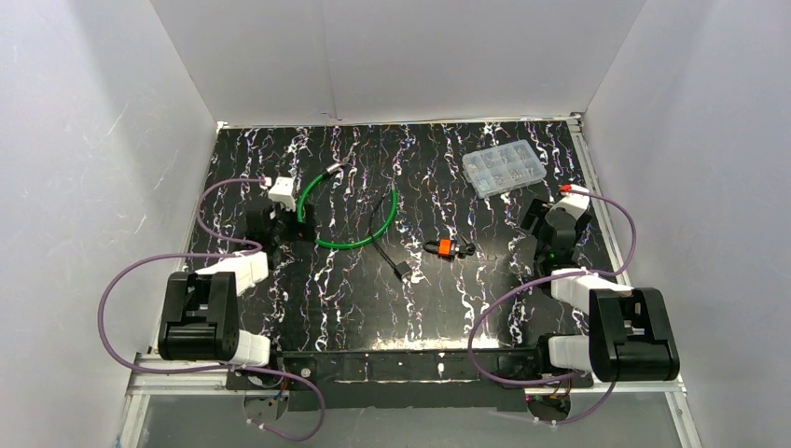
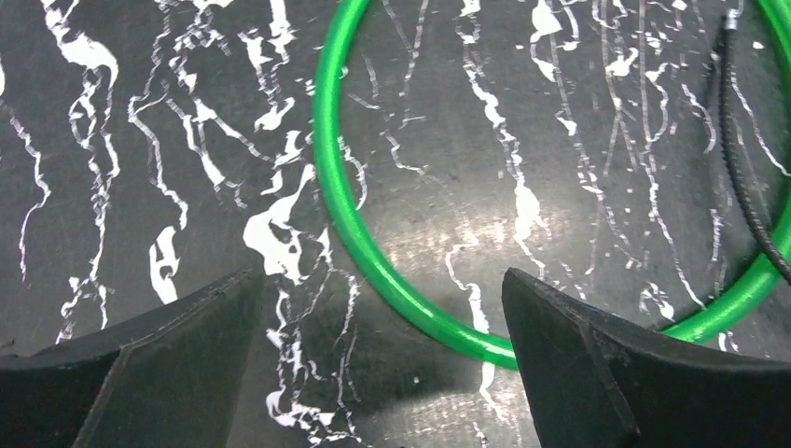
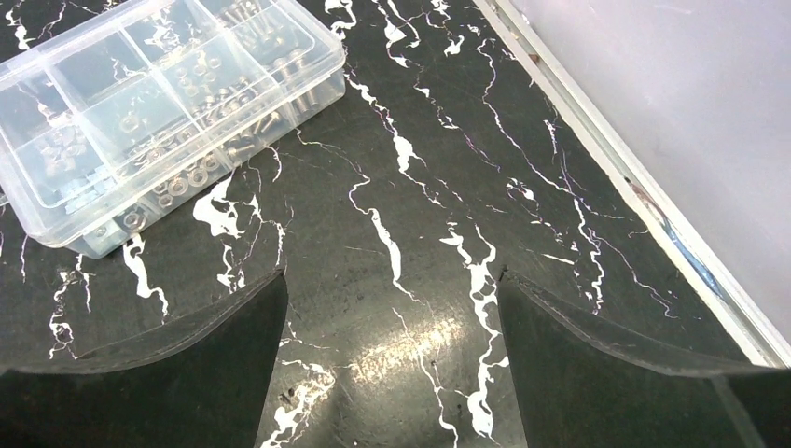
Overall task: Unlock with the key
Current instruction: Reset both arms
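My left gripper (image 2: 381, 280) stands wide open and holds nothing. Its two dark fingers frame a patch of the black, white-veined counter (image 1: 373, 308), and a glossy green cable (image 2: 340, 215) curves across that patch between them, low in the left wrist view. A thin black cord (image 2: 737, 159) runs down the right edge of the same view. My right gripper (image 3: 392, 280) is also spread wide and empty, over bare counter near the right edge rail. In the overhead view, the padlock (image 1: 446, 248) lies flat around the middle of the frame, between my two arms and well apart from both grippers. It is small, with an orange body and dark ends. A little dark piece touches its right side, but it is too small for me to tell whether that is the key. Farther back, in the upper right of the overhead view, sits a clear plastic box (image 3: 159, 103) divided into compartments of small metal hardware, its lid closed.
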You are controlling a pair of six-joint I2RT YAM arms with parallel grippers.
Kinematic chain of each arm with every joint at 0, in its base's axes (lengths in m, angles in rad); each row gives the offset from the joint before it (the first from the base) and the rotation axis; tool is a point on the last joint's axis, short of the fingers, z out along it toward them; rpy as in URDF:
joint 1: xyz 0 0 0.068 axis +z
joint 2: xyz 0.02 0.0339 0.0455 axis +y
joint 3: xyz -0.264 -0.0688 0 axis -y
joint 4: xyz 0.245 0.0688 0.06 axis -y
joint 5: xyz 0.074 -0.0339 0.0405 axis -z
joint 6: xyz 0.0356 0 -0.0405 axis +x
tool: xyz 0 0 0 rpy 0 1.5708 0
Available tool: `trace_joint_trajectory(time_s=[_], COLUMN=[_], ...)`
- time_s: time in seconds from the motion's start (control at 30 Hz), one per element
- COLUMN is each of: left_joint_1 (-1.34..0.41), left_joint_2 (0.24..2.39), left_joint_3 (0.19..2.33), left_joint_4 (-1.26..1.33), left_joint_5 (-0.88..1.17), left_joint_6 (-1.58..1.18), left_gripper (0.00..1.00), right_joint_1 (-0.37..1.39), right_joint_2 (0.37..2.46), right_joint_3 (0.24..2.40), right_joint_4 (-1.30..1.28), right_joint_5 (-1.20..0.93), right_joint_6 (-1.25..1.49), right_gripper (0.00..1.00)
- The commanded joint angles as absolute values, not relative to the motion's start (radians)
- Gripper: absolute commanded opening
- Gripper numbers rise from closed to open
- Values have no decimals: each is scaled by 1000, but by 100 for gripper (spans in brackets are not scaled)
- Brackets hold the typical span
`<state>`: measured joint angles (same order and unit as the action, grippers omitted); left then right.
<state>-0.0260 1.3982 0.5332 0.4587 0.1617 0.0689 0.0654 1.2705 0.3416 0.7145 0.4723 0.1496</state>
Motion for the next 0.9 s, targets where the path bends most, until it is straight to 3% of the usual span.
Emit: trace_joint_trajectory(time_s=[0.0,0.17,0.3,0.47,0.87], left_joint_1=[42,47,48,44,41], left_joint_2=[1401,1493,1494,1481,1485], left_joint_3=[420,236,209,310,305], left_joint_4=[725,1149,1191,976,991], left_joint_5=[153,132,102,74,115], left_joint_6=[10,8,-23,-25,-12], left_gripper=[98,98,98,98,98], right_joint_1=[60,61,59,29,10], right_joint_2=[1307,1281,1308,1333,1333], right_joint_3=[341,293,250,263,241], right_joint_4=[833,889,991,981,1034], right_joint_5=[478,448,367,326,269], right_joint_6=[131,115,90,100,103], right_gripper=[88,88,89,90,91])
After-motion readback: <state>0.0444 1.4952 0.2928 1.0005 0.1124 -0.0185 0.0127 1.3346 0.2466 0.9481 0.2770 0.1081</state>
